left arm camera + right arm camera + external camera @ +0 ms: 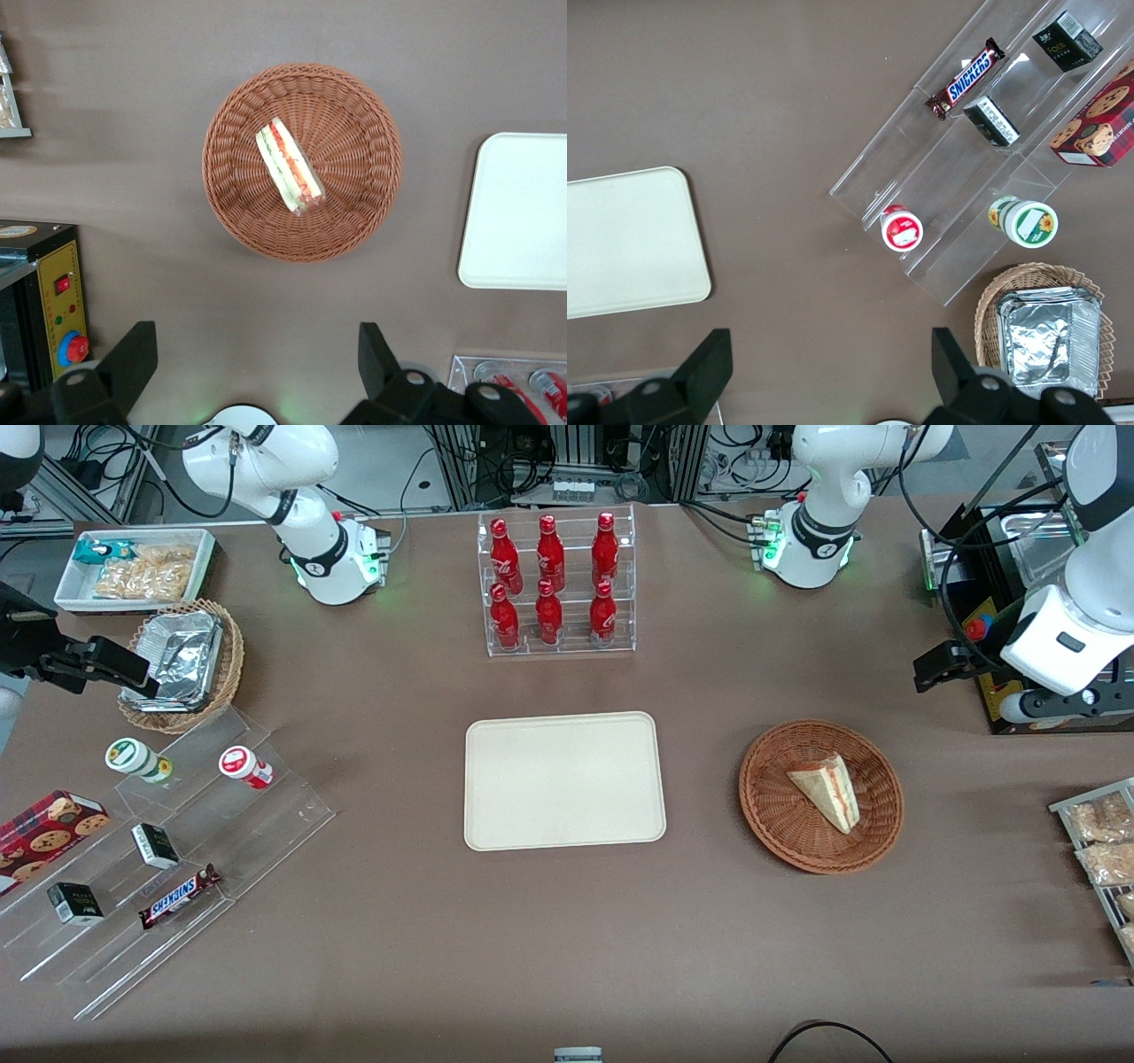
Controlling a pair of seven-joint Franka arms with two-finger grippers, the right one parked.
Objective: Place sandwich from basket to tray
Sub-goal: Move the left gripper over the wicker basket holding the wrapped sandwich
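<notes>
Sandwich [827, 790] lies untouched in the basket [771, 815], so the reach is the step in hand. Gripper [257, 363] hangs high above the desk [567, 948] beside the basket, fingers apart; next it must descend over the wedge. Tray [564, 780] sits nearby.

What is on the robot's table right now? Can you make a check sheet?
Surface: brown table, flat.
Job's things: sandwich lies in the round basket; tray bare.
Clutter: red bottles in a clear rack; snacks on clear steps; foil trays in a tan basket.
Claw: claw open, above the table beside the basket, holding nothing.
Cables: a black loop at the table edge.
Surroundings: box with red button.
</notes>
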